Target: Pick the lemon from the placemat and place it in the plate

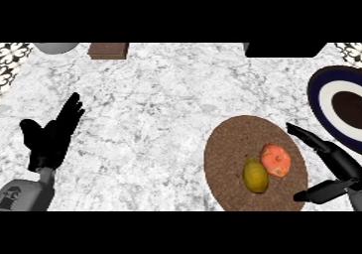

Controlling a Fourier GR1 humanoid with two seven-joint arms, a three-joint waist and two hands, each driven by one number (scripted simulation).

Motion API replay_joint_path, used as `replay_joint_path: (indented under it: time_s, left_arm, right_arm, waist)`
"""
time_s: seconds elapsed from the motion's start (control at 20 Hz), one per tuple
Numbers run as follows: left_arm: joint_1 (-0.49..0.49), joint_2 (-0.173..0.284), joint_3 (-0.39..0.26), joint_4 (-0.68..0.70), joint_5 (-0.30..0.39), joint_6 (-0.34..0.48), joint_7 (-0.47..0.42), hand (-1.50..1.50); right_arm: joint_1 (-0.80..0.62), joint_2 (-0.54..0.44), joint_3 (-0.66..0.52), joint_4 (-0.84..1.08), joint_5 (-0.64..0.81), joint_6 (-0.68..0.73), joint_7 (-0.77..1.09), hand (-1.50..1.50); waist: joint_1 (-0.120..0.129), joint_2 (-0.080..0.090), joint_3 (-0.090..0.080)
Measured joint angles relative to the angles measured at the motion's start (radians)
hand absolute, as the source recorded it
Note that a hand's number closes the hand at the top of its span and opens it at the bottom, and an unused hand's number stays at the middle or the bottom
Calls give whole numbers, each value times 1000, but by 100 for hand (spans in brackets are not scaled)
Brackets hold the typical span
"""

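Head view: lemon [255, 175] lies on the round brown placemat [231, 144] near the table's [154, 109] front-right edge, long axis running roughly front to back, touching an orange-red fruit [275, 160] on its right. Right hand [331, 163] is the nearer one, just right of the mat; lemon lies to its left, past that fruit. Fingers spread apart, holding nothing. Left hand [50, 136] rests open at front-left. Plate [343, 106] at right edge. Lemon: dull yellow-olive, oval.

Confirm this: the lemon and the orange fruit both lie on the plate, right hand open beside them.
Wrong place: the head view shows the lemon and the orange fruit on the brown placemat, not the plate. The right hand is open beside them.
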Motion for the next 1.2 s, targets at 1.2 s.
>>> replay_joint_path:
  time_s: [1.2]
  left_arm:
    - [-33,-73,83,8,-93,-59,55,0]
  right_arm:
    - [-64,9,117,-204,398,82,396,-150]
  waist:
    - [1,-1,0]
